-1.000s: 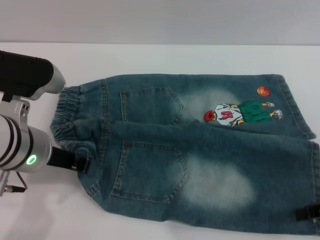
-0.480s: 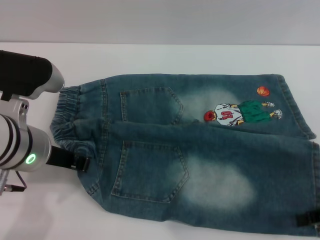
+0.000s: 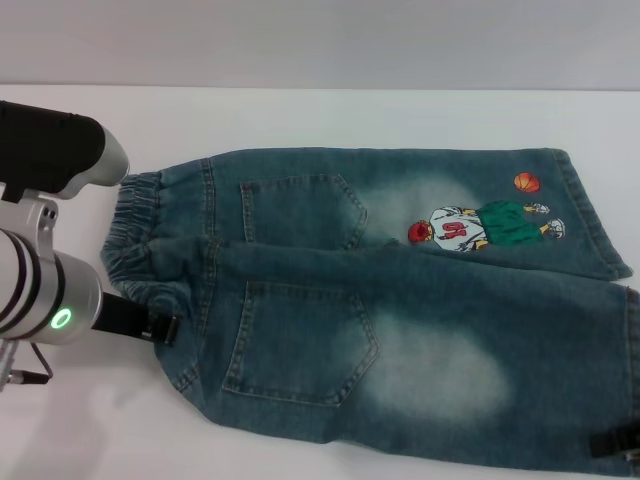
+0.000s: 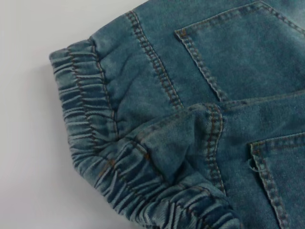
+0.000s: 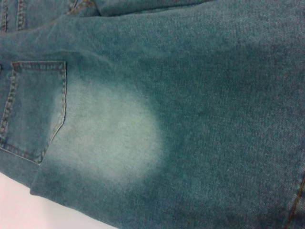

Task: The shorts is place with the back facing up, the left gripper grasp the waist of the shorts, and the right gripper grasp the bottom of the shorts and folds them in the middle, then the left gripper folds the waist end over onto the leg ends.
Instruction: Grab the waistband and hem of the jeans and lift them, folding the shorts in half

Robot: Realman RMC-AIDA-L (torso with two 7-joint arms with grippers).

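Shorts (image 3: 380, 300) lie lengthwise across the table (image 3: 300, 115), waistband (image 3: 140, 240) at the left gripper (image 3: 165, 328), leg hem (image 3: 625, 340) at the right gripper (image 3: 618, 442); left fingers closed on the waistband, right fingers partly open.

A plain white table (image 3: 330, 118) filled the scene, its smooth surface running back to a pale grey wall (image 3: 320, 40) behind its far edge.
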